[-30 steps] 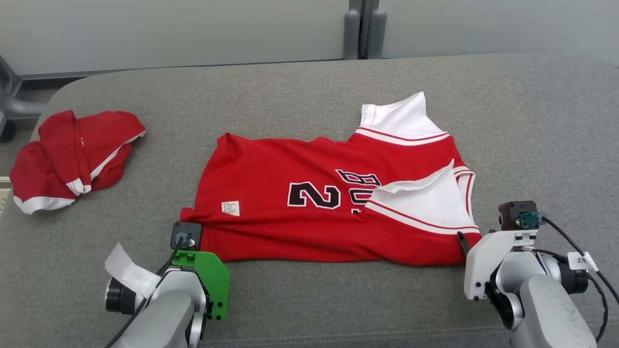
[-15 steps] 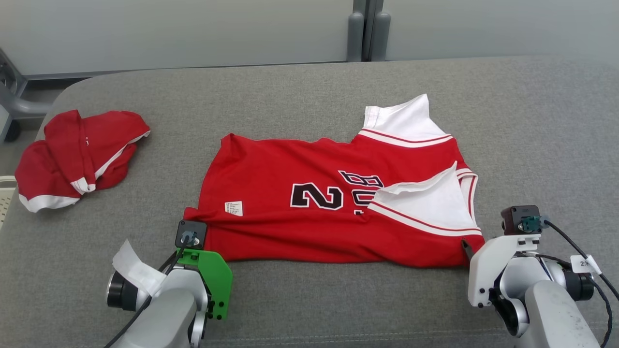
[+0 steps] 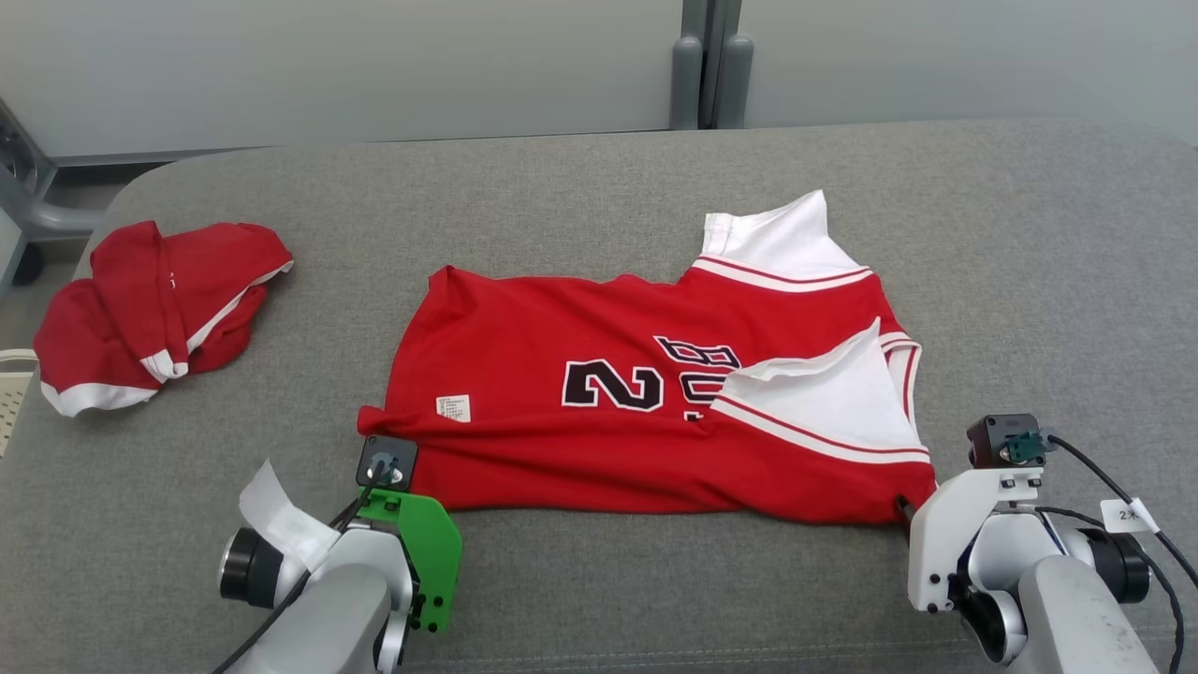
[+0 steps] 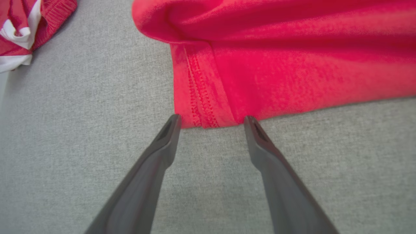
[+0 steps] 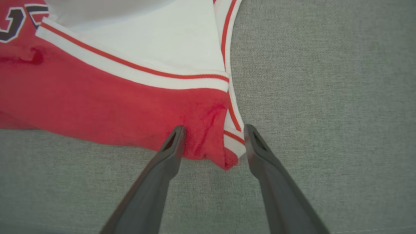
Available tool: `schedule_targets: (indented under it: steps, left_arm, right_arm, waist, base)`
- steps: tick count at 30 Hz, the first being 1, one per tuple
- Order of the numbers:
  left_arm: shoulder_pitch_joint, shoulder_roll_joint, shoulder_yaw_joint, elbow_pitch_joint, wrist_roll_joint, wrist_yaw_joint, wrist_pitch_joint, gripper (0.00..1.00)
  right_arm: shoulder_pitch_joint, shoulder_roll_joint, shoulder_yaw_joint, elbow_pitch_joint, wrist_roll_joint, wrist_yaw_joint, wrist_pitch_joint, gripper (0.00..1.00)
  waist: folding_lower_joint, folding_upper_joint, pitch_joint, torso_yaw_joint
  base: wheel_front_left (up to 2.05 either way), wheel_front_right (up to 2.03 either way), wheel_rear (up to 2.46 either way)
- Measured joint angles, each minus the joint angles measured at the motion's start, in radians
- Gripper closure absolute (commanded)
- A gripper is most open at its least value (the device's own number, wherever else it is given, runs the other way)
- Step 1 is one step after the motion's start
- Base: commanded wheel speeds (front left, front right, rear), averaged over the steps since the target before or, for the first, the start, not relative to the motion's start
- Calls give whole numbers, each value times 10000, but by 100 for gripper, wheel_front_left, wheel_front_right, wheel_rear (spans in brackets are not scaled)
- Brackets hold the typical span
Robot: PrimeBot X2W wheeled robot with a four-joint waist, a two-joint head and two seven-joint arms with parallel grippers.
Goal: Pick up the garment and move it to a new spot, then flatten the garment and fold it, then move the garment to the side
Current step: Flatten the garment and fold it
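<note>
On the far left of the grey padded surface (image 3: 562, 187) a second red garment (image 3: 154, 309) lies crumpled, well apart from my work, and I leave it alone. Next comes my left gripper (image 4: 212, 119): its two fingers stand wide apart and hold nothing, with the stitched hem corner (image 4: 201, 110) of the jersey (image 3: 580, 328) just in front of the tips. The jersey itself is spread in the middle of the surface, number side up, but not fully flat, because a white flap (image 3: 814, 393) is turned over near its right end. On the right, my right gripper (image 5: 214, 127) is also open, and the red and white corner (image 5: 227, 156) sits between its fingers without being pinched yet. What has changed in the last second is small. The head camera has tipped a little, so the whole picture sits lower, and I do not count that as movement of the cloth. Against the jersey, however, the dark fingertip of the right gripper, which lay over the red cloth, has come back to the near edge. The jersey seems not to have moved. I judge that both hands are now lined up on the two near corners, so the next step is to close on them. The thin cloth may slip out if I pinch too shallow.
</note>
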Motion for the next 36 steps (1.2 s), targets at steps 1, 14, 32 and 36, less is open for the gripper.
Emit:
schedule_targets:
  steps: [1,14,32,36]
  left_arm:
    - [-31,4,-31,-2,17,0,13,0]
    - [-445,15,-437,-123,290,-31,428,0]
    - [-518,48,-464,224,203,-38,255,65]
    - [-518,84,-506,320,199,-115,167,77]
  right_arm:
    - [0,0,4,4,10,0,4,7]
    - [15,0,12,98,75,0,-98,16]
    - [-217,0,-23,385,27,0,-165,83]
    - [-218,2,-148,391,-19,0,-165,96]
  waist:
    - [0,0,-9,8]
    - [0,0,84,45]
    - [0,0,228,42]
    - [0,0,207,92]
  base:
    - [0,0,0]
    - [0,0,0]
    - [0,0,0]
    - [0,0,0]
